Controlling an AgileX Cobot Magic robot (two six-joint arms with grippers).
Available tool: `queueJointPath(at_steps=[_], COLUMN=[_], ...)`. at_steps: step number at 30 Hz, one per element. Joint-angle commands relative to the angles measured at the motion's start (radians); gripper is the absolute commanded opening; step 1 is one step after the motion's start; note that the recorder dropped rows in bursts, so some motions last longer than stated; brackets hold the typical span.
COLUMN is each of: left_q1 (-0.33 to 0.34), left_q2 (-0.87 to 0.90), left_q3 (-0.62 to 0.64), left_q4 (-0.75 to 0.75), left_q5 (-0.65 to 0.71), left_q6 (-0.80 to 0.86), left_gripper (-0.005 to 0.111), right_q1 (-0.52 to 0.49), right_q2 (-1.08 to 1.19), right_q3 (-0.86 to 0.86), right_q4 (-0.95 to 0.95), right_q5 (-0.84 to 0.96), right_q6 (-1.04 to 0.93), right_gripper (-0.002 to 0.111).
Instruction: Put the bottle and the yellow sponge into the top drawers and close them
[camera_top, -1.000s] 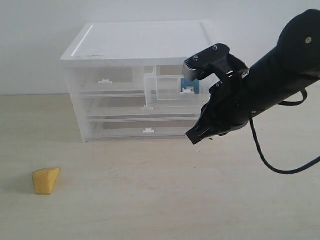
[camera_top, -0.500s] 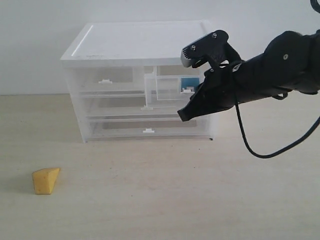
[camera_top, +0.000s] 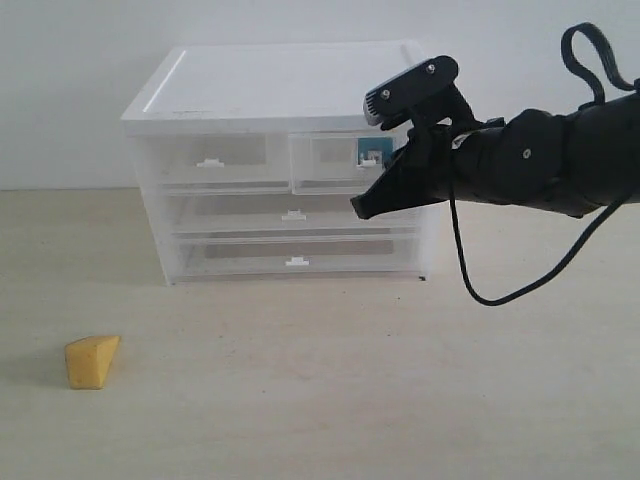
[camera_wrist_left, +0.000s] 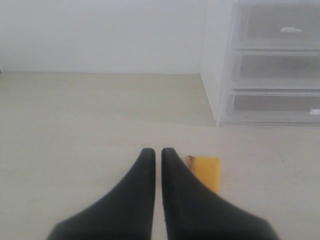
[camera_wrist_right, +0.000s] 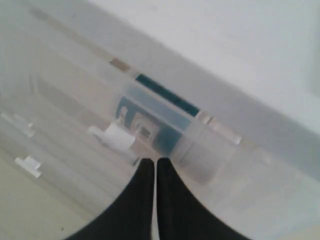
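The white-topped cabinet (camera_top: 270, 85) stands at the back of the table. Its right top drawer (camera_top: 340, 162) sits flush with the cabinet front, and the bottle (camera_top: 374, 152) shows through it as a teal label (camera_wrist_right: 150, 122). My right gripper (camera_top: 358, 207) is shut, its tips against that drawer's front below the pull tab (camera_wrist_right: 116, 136). The left top drawer (camera_top: 212, 160) is shut too. The yellow sponge (camera_top: 91, 361) lies on the table at the front left. My left gripper (camera_wrist_left: 154, 151) is shut and empty, well above the table and back from the sponge (camera_wrist_left: 206, 170); it is out of the exterior view.
Two full-width drawers (camera_top: 294, 216) lie below the top pair, both shut. A black cable (camera_top: 480, 290) loops down from the right arm. Bare table (camera_top: 330, 380) spreads in front of the cabinet.
The right top drawer stood pulled out a second ago and now sits flush. My right gripper rose and moved in towards the cabinet, pushing it. The sponge has not moved.
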Motion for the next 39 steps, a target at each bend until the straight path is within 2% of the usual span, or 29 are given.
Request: queueJointPath(at_steps=[1, 6, 11, 14, 18, 21, 23, 26, 28, 31, 34, 37, 39], left_q1=[0.002, 0.002, 0.002, 0.002, 0.002, 0.002, 0.002, 0.002, 0.002, 0.002, 0.002, 0.002, 0.002], left_q2=[-0.003, -0.003, -0.003, -0.003, -0.003, -0.003, -0.003, -0.003, -0.003, -0.003, -0.003, -0.003, -0.003], left_q3=[0.003, 0.003, 0.003, 0.003, 0.003, 0.003, 0.003, 0.003, 0.003, 0.003, 0.003, 0.003, 0.003], left_q4=[-0.002, -0.002, -0.002, -0.002, -0.002, -0.002, -0.002, -0.002, -0.002, -0.002, -0.002, -0.002, -0.002], left_q5=[0.000, 0.000, 0.000, 0.000, 0.000, 0.000, 0.000, 0.000, 0.000, 0.000, 0.000, 0.000, 0.000], left_q6=[-0.006, -0.006, -0.006, -0.006, -0.006, -0.006, -0.006, -0.006, -0.006, -0.006, -0.006, -0.006, -0.006], left_gripper=[0.004, 0.004, 0.004, 0.004, 0.004, 0.004, 0.004, 0.004, 0.004, 0.004, 0.004, 0.004, 0.004], right_q1=[-0.009, -0.009, -0.009, -0.009, -0.009, -0.009, -0.045, -0.177, -0.268, -0.379, -0.440, -0.480, -0.491], right_q2=[0.025, 0.046, 0.017, -0.024, -0.097, -0.142, -0.163, -0.172, -0.181, -0.240, -0.293, -0.358, -0.448], right_q3=[-0.037, -0.047, -0.047, -0.047, -0.047, -0.047, -0.047, -0.077, -0.089, -0.089, -0.089, -0.080, -0.028], right_q4=[0.004, 0.006, 0.006, 0.006, 0.002, -0.103, -0.186, -0.286, -0.307, -0.358, -0.453, -0.489, -0.491], right_q5=[-0.068, -0.110, 0.001, 0.117, 0.439, 0.683, 0.818, 0.996, 1.030, 1.017, 1.017, 1.012, 0.928], right_q6=[-0.004, 0.011, 0.013, 0.012, -0.090, -0.124, -0.093, 0.116, 0.255, 0.397, 0.518, 0.543, 0.541], right_gripper=[0.000, 0.000, 0.000, 0.000, 0.000, 0.000, 0.000, 0.000, 0.000, 0.000, 0.000, 0.000, 0.000])
